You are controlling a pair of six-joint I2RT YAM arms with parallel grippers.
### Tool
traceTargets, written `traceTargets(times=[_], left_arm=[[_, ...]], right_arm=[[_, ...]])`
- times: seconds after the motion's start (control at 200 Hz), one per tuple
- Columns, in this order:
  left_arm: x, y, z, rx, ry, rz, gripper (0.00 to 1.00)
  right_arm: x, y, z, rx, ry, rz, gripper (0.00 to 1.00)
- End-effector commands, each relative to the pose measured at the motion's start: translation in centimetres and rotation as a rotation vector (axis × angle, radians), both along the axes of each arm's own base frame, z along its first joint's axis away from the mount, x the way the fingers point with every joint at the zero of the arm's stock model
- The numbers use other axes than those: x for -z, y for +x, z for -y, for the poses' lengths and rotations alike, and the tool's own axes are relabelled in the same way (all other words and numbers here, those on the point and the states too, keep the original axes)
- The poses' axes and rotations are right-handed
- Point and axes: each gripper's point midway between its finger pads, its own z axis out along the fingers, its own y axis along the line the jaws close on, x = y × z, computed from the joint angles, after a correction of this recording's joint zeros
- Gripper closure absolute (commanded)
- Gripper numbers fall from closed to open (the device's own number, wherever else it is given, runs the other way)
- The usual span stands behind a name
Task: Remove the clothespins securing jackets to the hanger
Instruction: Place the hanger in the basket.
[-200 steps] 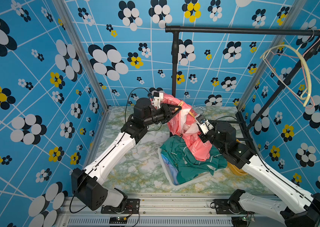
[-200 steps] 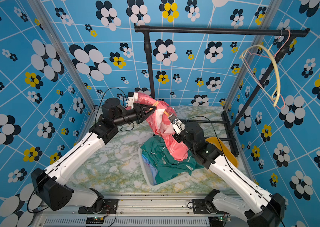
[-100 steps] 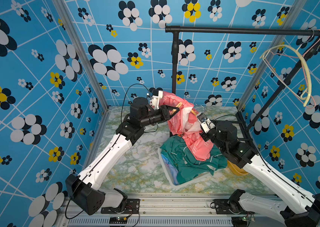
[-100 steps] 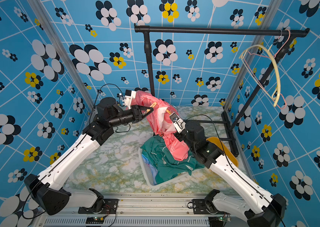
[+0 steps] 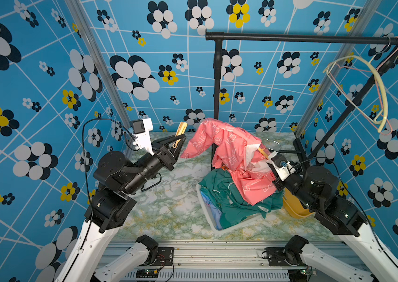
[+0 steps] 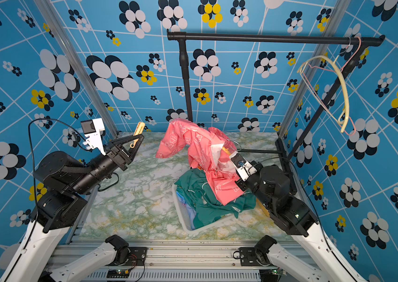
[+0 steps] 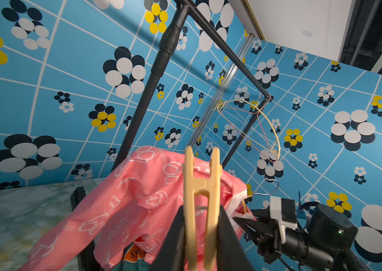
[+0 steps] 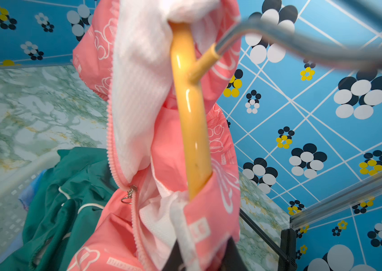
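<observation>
A: Top views first. Where's the peg?
B: In both top views the left gripper (image 5: 181, 144) nips a smooth tan clothespin (image 5: 180, 133), clear of all cloth, at nine o'clock from the glossy pink jacket with white bear outlines (image 5: 227, 153). A crumpled teal jacket (image 5: 239, 205) fills the white perforated basket (image 5: 204, 207) at its six o'clock. A black metal rail (image 5: 290, 37) crosses at twelve o'clock.
A: Left wrist?
B: The clothespin stands upright between flat black fingers (image 7: 173, 234), forked tip bare. Beyond it the right gripper (image 7: 238, 219) meets the jacket's edge.
A: Right wrist?
B: A shiny yellow tubular hanger (image 8: 192, 117) runs inside the jacket; the right fingers, narrow, clamp pink shell and white mesh lining.
</observation>
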Motion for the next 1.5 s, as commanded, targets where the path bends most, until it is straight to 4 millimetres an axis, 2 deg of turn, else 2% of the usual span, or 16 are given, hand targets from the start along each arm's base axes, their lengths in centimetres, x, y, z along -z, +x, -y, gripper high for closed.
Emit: traceTargets(times=[0.0, 0.115, 0.195, 0.31, 0.45, 0.555, 0.665, 0.83, 0.929, 1.164, 1.369, 1.494], left_arm=[[2.4, 2.5, -0.1, -0.074, 0.071, -0.053, 1.00], [2.7, 3.4, 0.4, -0.073, 0.075, -0.059, 1.00], [2.8, 3.9, 0.2, -0.091, 0.079, -0.061, 1.00], [2.8, 4.5, -1.2, -0.172, 0.077, -0.050, 1.00], [2.6, 3.9, -3.6, -0.274, 0.085, -0.025, 1.00], [2.7, 3.4, -5.1, -0.341, 0.092, -0.013, 1.00], [2.7, 3.0, -5.6, -0.361, 0.086, -0.003, 1.00], [3.3, 3.4, -5.6, -0.366, 0.096, -0.012, 1.00], [3.5, 3.6, -5.7, -0.375, 0.102, -0.007, 1.00], [3.3, 3.7, -5.9, -0.391, 0.119, 0.015, 1.00], [3.2, 4.0, -5.9, -0.395, 0.128, 0.027, 1.00], [3.0, 4.2, -5.7, -0.388, 0.128, 0.030, 1.00]], right_arm=[[-8.0, -4.4, 0.4, -0.140, 0.170, 0.225, 1.00], [-10.4, -6.8, 1.1, -0.199, 0.171, 0.292, 1.00], [-10.7, -8.0, 1.3, -0.230, 0.148, 0.298, 1.00], [-9.2, -8.8, 1.8, -0.239, 0.104, 0.259, 1.00], [-7.8, -10.0, 2.9, -0.228, 0.092, 0.247, 1.00], [-6.6, -9.2, 3.2, -0.186, 0.067, 0.216, 1.00], [-4.9, -6.5, 3.0, -0.106, 0.004, 0.128, 1.00], [-0.4, -0.8, 1.2, 0.012, -0.118, -0.063, 1.00], [2.8, 1.8, -0.2, 0.046, -0.155, -0.172, 1.00], [9.8, 4.5, -2.3, 0.047, -0.090, -0.388, 1.00], [18.8, 6.0, -3.9, 0.074, -0.112, -0.654, 1.00], [23.7, 6.8, -4.2, 0.129, -0.110, -0.742, 1.00]])
